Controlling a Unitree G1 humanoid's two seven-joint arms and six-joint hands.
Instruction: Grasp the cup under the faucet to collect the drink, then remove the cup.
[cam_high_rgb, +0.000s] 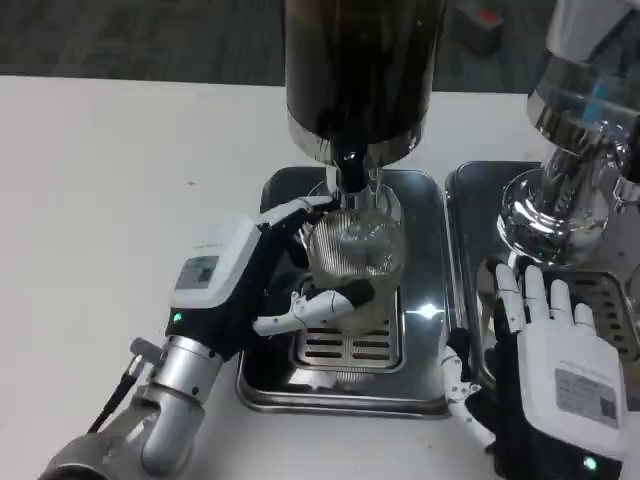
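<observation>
Worktop (110, 190): white, smooth, matte; one small dark speck on its left half. Beyond its far edge, dark grey carpeted floor (150, 40), with a grey object bearing a red patch (478, 22) lying on it at upper right.

Drip tray (425, 300): polished steel, rectangular, raised rim, a slotted grate at its centre front; it mirrors the overhead light.

Dispenser (360, 70): a dark cylinder on a chrome collar, standing at the back of that tray, with its faucet (350, 165) pointing down.

Cup (355, 250): clear, ribbed, directly beneath the faucet, over the grate.

My left hand (265, 275): fingers wrapped around the cup from its left side, upper ones at the rim, lower ones across the front of its lower side; cup held.

My right hand (545, 350): back up, fingers straight and spread, holding nothing, resting over the near edge of a second steel tray (470, 200).

Second dispenser (565, 190): chrome base and clear body, standing on that right-hand tray.
</observation>
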